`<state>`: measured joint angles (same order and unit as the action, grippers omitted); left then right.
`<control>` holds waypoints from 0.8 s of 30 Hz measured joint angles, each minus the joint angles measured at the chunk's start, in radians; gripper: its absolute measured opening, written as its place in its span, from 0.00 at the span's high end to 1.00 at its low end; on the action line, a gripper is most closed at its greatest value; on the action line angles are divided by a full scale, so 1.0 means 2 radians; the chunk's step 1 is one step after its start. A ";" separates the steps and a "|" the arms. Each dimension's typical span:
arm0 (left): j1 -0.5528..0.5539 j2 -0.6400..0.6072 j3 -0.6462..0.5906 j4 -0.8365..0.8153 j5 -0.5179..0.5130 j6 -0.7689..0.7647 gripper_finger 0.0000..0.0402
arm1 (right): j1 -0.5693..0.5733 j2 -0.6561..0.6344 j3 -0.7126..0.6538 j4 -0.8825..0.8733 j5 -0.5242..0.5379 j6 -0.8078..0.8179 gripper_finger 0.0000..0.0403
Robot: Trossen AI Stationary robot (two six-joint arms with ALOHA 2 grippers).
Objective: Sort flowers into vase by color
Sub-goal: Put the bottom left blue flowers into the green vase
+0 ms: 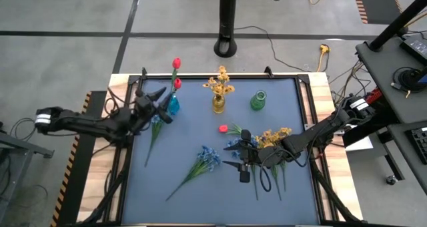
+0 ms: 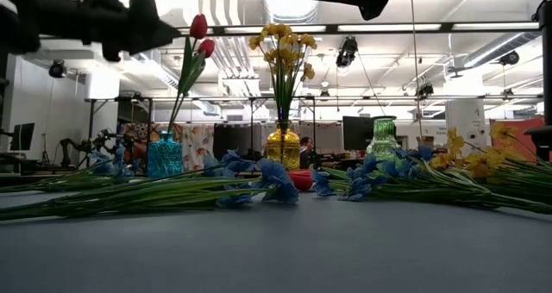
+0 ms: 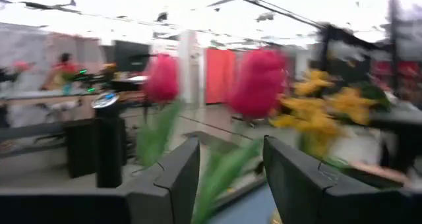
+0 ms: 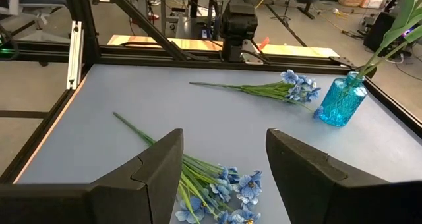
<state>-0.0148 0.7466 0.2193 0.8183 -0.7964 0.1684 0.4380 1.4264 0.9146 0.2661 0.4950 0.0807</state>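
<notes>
Jaws apart, I'm holding the left gripper (image 1: 159,101) beside the blue vase (image 1: 173,106) at ten o'clock, clearing the red tulips (image 1: 176,63); right gripper (image 1: 243,161), also open, is hovering over blue sprigs (image 1: 233,145).

Even overhead light, no hard shadows on the mat (image 1: 200,193). High view sharp across the whole table. Low view backlit: ceiling strip lights (image 2: 285,0) glare at 12 o'clock, arm parts above read as black silhouettes; near mat at 6 o'clock soft, vases (image 2: 283,146) in focus. Left wrist view heavily smeared by motion blur; red buds (image 3: 257,82) and yellow blossoms (image 3: 316,109) are soft blobs, ceiling blown white. Right wrist view crisp, evenly lit, fingers (image 4: 158,168) at 6 o'clock dark.
</notes>
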 joint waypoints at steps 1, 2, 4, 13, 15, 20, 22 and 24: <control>-0.022 -0.004 0.011 -0.023 -0.020 0.008 0.63 | 0.000 0.000 0.000 0.000 0.000 0.002 0.48; -0.046 -0.007 0.024 -0.049 -0.051 0.015 0.63 | 0.000 0.000 0.000 0.000 0.000 0.004 0.48; -0.096 -0.009 0.054 -0.105 -0.131 0.029 0.63 | 0.000 0.000 0.000 0.000 0.000 0.006 0.48; -0.337 0.047 0.201 -0.361 -0.382 -0.012 0.63 | 0.000 0.000 0.000 0.000 -0.003 0.003 0.48; -0.371 0.065 0.229 -0.362 -0.384 -0.014 0.63 | 0.000 0.000 0.000 0.000 -0.005 0.003 0.48; -0.397 0.119 0.285 -0.364 -0.364 0.003 0.63 | 0.000 -0.001 0.000 0.000 -0.017 0.016 0.48; -0.397 0.143 0.304 -0.366 -0.339 0.002 0.63 | 0.001 -0.005 0.000 -0.001 -0.018 0.023 0.48; -0.393 0.169 0.321 -0.367 -0.303 -0.007 0.63 | 0.001 -0.008 0.000 0.000 -0.024 0.027 0.48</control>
<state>-0.8006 1.0837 0.8610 0.0838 -1.4025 0.1548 0.4408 1.4112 0.9154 0.2662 0.4469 0.1354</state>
